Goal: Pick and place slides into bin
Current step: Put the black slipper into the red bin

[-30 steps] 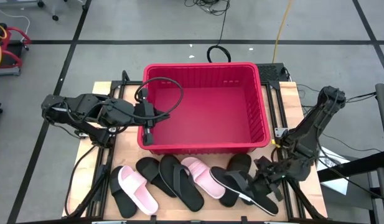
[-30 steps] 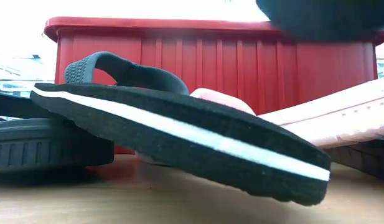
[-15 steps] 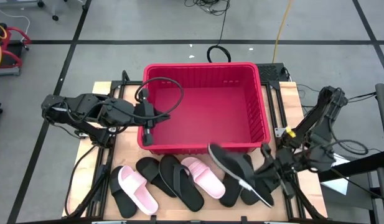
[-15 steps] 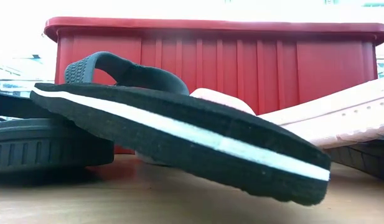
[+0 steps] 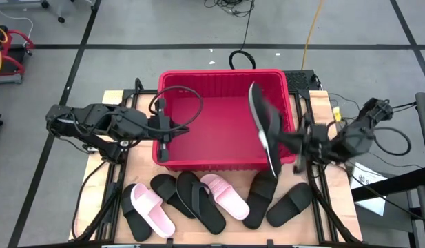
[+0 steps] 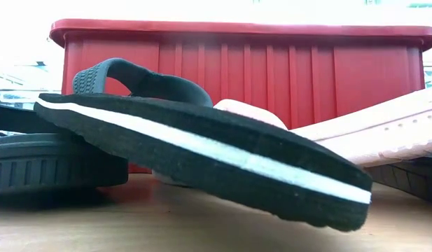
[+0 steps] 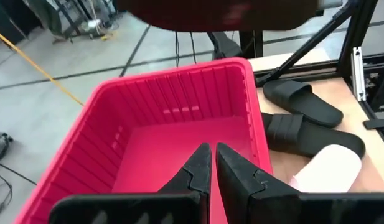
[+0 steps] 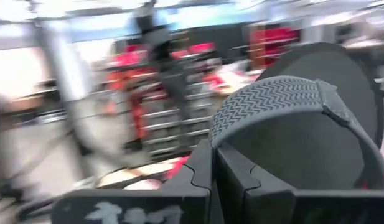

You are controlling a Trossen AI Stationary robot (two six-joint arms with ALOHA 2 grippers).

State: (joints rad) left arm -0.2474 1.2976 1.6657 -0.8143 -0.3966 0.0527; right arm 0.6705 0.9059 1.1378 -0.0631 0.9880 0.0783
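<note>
The right gripper (image 5: 297, 147) is clamped tight on a black slide (image 5: 265, 127), which hangs tilted on edge above the right side of the red bin (image 5: 226, 77). In the right wrist view the fingers (image 8: 204, 174) pinch the ribbed strap (image 8: 272, 102). The left gripper (image 5: 162, 149) sits at the bin's left front corner, its fingers (image 7: 201, 165) pressed together on nothing. On the table in front of the bin lie the other slides: a pink one (image 5: 151, 210), another pink one (image 5: 226, 195), and black ones (image 5: 289, 206) beside them.
</note>
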